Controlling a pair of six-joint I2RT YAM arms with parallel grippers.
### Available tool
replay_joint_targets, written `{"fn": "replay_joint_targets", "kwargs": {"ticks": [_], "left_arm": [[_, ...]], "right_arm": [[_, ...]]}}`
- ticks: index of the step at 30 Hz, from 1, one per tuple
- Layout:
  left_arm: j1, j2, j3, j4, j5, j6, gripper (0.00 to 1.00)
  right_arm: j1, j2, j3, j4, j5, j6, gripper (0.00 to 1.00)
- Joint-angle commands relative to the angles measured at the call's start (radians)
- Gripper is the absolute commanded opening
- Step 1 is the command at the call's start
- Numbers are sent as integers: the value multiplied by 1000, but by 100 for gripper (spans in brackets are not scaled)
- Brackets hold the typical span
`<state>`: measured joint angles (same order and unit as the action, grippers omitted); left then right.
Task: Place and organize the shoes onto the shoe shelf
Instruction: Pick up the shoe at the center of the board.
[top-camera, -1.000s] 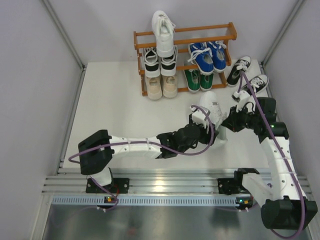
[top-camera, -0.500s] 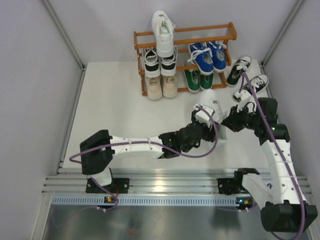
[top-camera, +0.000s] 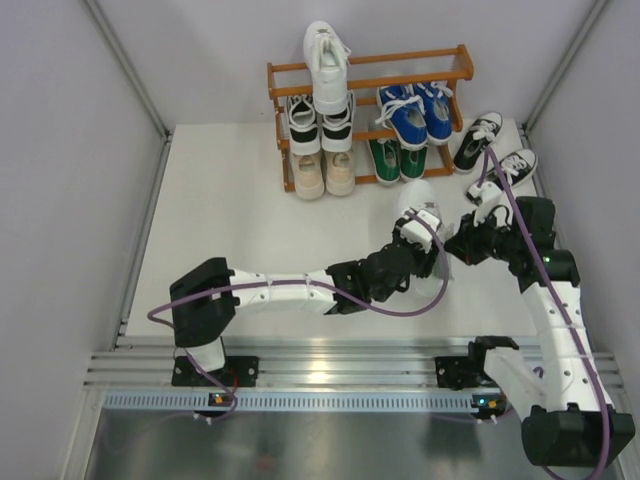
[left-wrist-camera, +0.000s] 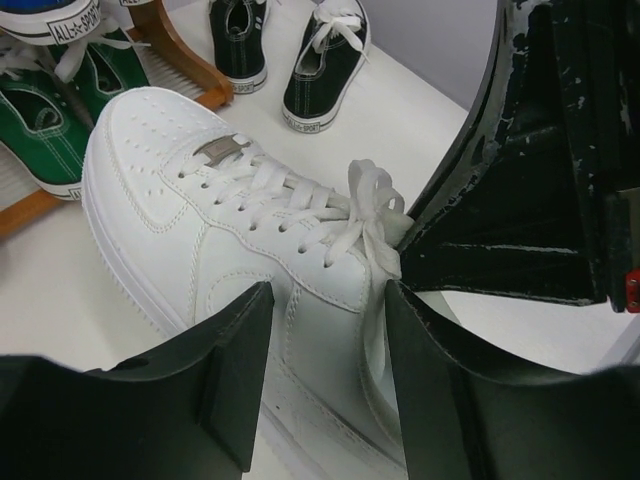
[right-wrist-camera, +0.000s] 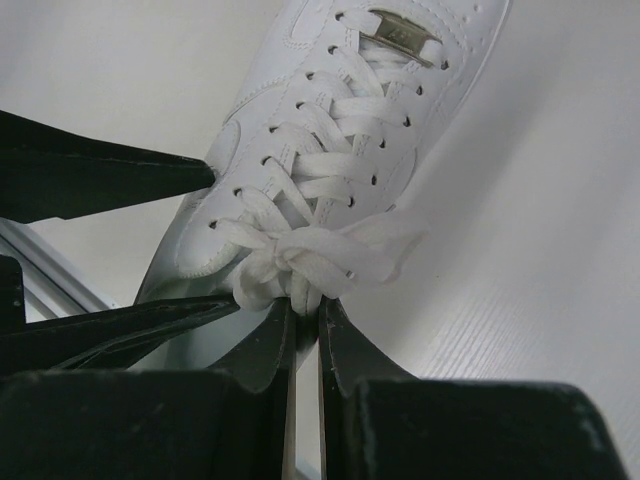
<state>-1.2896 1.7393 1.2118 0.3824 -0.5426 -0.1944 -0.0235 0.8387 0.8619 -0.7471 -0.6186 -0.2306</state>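
A white shoe (top-camera: 415, 205) is held up above the table in front of the shoe shelf (top-camera: 400, 58). My left gripper (top-camera: 418, 240) is closing around its rear half, one jaw on the outer side and one at the collar; it shows in the left wrist view (left-wrist-camera: 325, 300) on the shoe (left-wrist-camera: 200, 200). My right gripper (top-camera: 458, 243) is shut on the shoe's lace bow (right-wrist-camera: 300, 255), its tips (right-wrist-camera: 303, 305) almost together. The other white shoe (top-camera: 325, 65) stands on the top tier. Black (top-camera: 320, 115), blue (top-camera: 415, 110), beige (top-camera: 325, 172) and green (top-camera: 398, 158) pairs fill the lower tiers.
Two black shoes (top-camera: 478, 138) (top-camera: 512, 168) lie on the table right of the shelf, close behind my right gripper. They also show in the left wrist view (left-wrist-camera: 325, 60). Grey walls stand on both sides, and the metal rail (top-camera: 330, 365) runs along the near edge.
My left arm has reached further right and forward, bringing its gripper around the white shoe. The shoe's toe shifted slightly towards the shelf. My right gripper stayed on the laces.
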Motion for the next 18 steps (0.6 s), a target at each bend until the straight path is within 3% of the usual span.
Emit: {"fn": "replay_joint_targets", "kwargs": {"ticks": [1,3,6,7,9,11,16,18], "left_arm": [[0,42,61,10,-48,88,54],[1,68,75,1,-57,107,53],[0,97,112,-31,-97,128,44],[1,100,126,-43,-114,130,25],[3,97,124,-48,-129,128,8],[1,83,114,-45,-148,119,1],[7,34,74,-45,-135,105,0],[7,2,42,-42,-132,104,0]], "right_arm": [[16,-39,22,114,-82,19,0],[16,-43,22,111,-93,17,0],[16,-49,20,111,-98,17,0],[16,-50,19,111,-99,19,0],[16,-53,17,112,-98,19,0],[16,-56,14,114,-98,17,0],[16,-69,11,117,-96,8,1],[16,-72,15,112,-96,1,25]]}}
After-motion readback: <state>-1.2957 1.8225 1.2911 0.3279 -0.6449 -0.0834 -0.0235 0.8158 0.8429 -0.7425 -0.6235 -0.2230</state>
